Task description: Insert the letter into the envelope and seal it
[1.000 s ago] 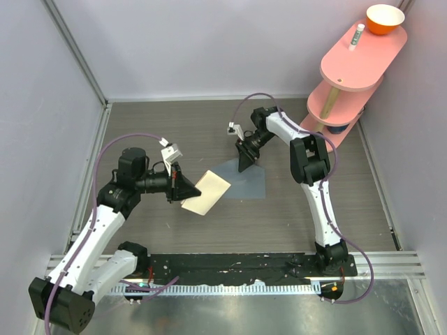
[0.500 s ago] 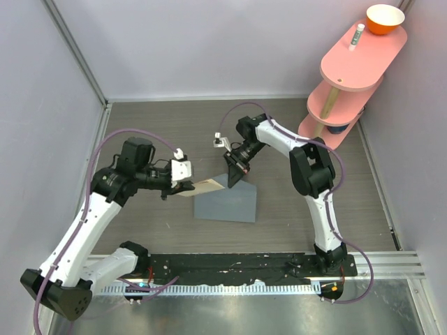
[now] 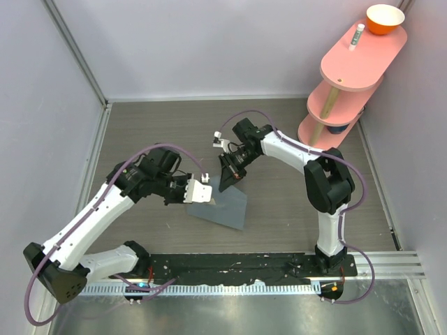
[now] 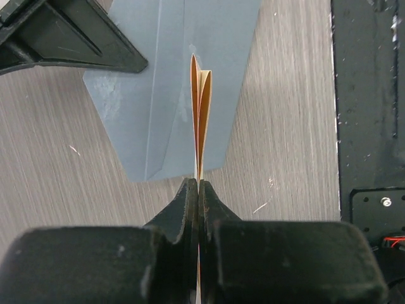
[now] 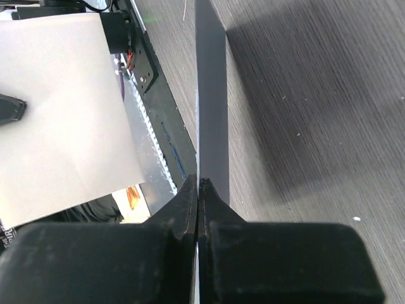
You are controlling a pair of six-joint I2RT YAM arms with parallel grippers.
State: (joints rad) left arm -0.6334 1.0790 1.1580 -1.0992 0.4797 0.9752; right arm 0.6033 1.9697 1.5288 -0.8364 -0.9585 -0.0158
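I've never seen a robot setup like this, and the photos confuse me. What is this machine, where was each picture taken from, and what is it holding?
These are two robot arms bolted at the near edge of a table. One picture looks down from above. The other two come from small cameras on each wrist, so the black fingers fill the bottom of the picture. The left gripper is shut on a folded tan letter, seen edge-on. The right gripper is shut on an edge of the blue-grey envelope, which is below the letter. A pink shelf with an orange bowl stands in the far right corner.
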